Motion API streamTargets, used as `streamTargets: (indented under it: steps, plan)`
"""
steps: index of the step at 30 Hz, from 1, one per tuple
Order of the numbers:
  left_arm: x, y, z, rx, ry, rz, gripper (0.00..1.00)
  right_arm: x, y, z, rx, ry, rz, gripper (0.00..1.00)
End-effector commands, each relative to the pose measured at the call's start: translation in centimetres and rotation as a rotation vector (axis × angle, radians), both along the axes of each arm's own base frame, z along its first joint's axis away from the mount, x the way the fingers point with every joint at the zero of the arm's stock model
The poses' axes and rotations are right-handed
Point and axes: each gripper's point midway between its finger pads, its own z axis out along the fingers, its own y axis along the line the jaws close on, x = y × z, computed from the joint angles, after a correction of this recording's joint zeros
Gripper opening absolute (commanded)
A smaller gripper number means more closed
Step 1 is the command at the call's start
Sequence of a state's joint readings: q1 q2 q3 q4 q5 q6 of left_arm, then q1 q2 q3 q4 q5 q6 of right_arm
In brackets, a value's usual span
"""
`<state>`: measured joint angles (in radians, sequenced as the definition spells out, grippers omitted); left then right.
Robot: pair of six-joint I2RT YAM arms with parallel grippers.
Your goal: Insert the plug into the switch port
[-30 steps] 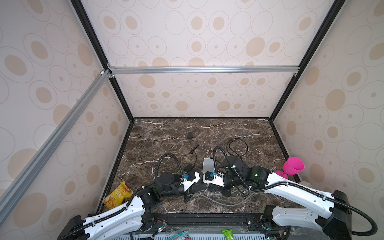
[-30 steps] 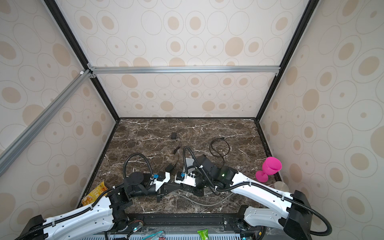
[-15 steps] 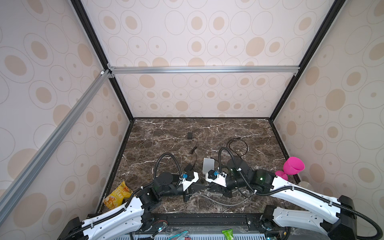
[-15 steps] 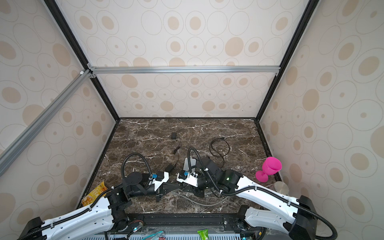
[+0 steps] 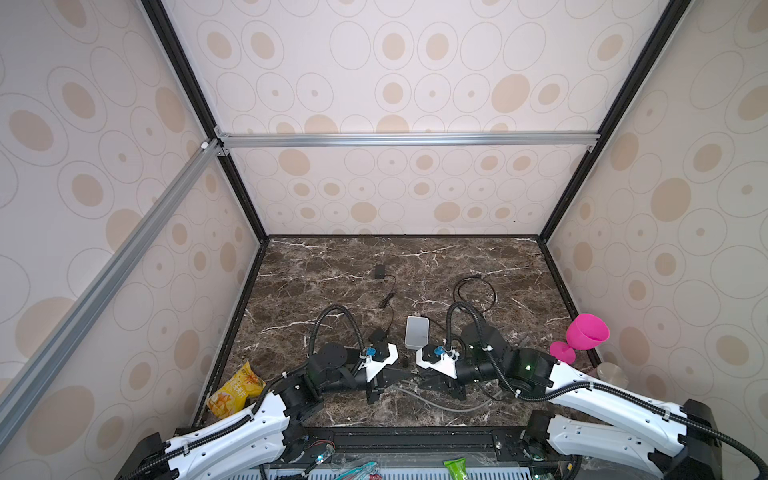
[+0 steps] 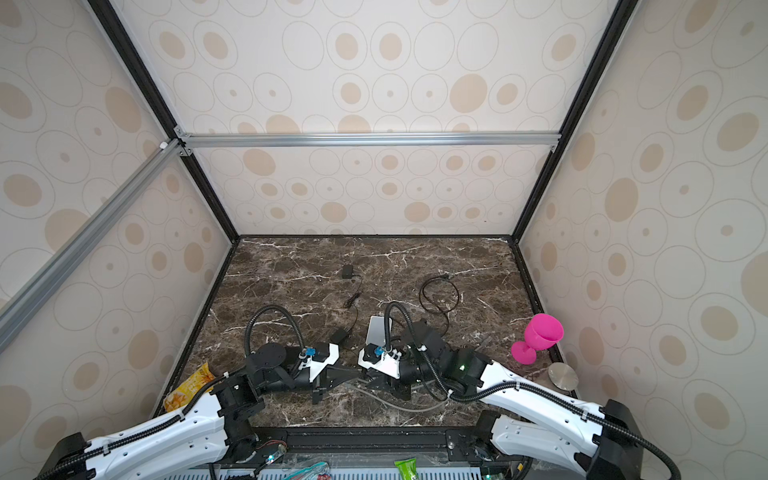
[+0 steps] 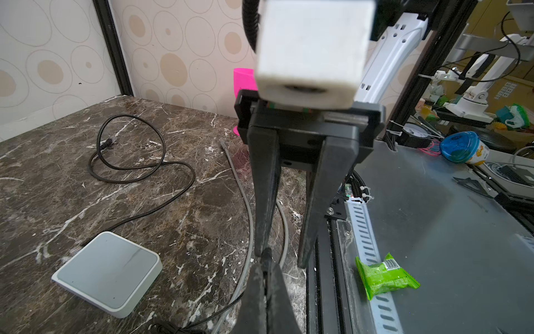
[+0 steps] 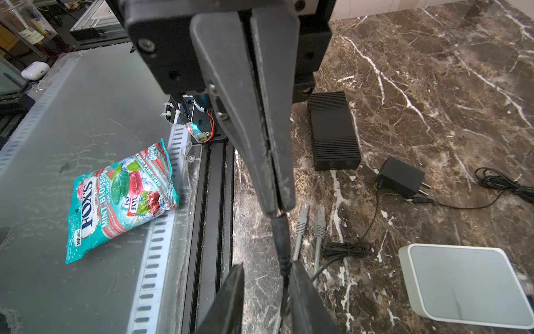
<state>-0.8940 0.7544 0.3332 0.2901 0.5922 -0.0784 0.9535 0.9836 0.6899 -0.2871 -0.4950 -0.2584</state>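
A: Starting with the left gripper (image 8: 276, 209): spread or pressed together?
B: Pressed together, pinching the end of the black plug (image 8: 279, 237) right at the tips, well up over the front part of the worktop (image 8: 433, 86).
A: And the right gripper (image 8: 265, 266)?
B: Partly spread, facing the left gripper tip to tip. Clamped on nothing; merely brushing the plug's lower length with the inner face of one finger (image 8: 306, 295).
A: Same from the left wrist?
B: Yes: plain gap between those two fingers there, seen head-on.
A: Where to look for the port?
B: Cannot pick out the switch between two boxes. Lying flat just beyond both grippers in both top views: the white box (image 5: 417, 332). Sitting near the left arm's wrist: the black ribbed box (image 8: 332, 130). Apart from the plug, both; ports hidden from every view.
A: Anything else close by?
B: Two grey network plugs (image 8: 302, 217) side by side on the worktop beneath the held plug, plus a black adapter (image 8: 401, 179) beyond them.
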Motion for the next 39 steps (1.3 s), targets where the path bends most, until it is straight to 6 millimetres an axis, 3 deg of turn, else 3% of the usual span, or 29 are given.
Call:
streamTargets:
  steps: [1,9,17,19,20,21,23,25,29,31,33,35,37,39]
  plan:
    - [0.6,0.0,1.2,-0.020,-0.036,0.017,0.00,-0.3,0.6,1.3,0.036,-0.008,0.033,0.26]
    - [0.6,0.0,1.2,-0.020,-0.034,0.017,0.00,-0.1,0.5,1.6,0.046,-0.016,0.017,0.21]
    - [0.7,0.0,1.4,-0.028,-0.032,0.015,0.00,0.3,1.0,2.1,0.069,-0.008,-0.004,0.00]
    - [0.7,-0.1,1.5,-0.041,-0.025,0.017,0.00,0.7,0.9,2.1,0.065,-0.014,-0.026,0.00]
    - [1.0,0.0,1.5,-0.053,-0.016,0.036,0.06,1.0,0.9,2.1,0.058,-0.022,-0.046,0.00]
    - [1.3,0.1,1.6,-0.064,-0.003,0.062,0.20,1.5,0.8,2.0,0.047,-0.030,-0.068,0.00]
    - [3.1,0.8,1.6,-0.088,0.039,0.184,0.67,3.1,0.2,1.4,-0.005,-0.063,-0.160,0.00]
    - [5.3,2.3,1.6,-0.115,0.088,0.351,0.95,5.8,-1.1,0.9,-0.092,-0.136,-0.294,0.00]
    - [9.4,7.0,1.3,-0.147,0.159,0.697,0.98,11.7,-4.4,1.9,-0.302,-0.362,-0.557,0.00]
    - [11.1,11.0,0.2,-0.148,0.213,0.931,0.98,12.8,-4.4,2.6,-0.346,-0.420,-0.562,0.00]
    - [12.0,16.2,-1.2,-0.174,0.304,1.221,0.98,12.2,-2.7,2.0,-0.341,-0.386,-0.473,0.00]
    - [11.5,20.3,-2.4,-0.175,0.357,1.409,0.91,10.5,-0.4,0.1,-0.316,-0.287,-0.348,0.00]
    - [10.8,21.9,-3.6,-0.169,0.399,1.468,0.92,8.8,1.5,-2.1,-0.308,-0.180,-0.244,0.00]
    - [10.2,22.2,-5.2,-0.160,0.465,1.472,0.90,7.4,2.9,-4.2,-0.299,-0.097,-0.160,0.00]
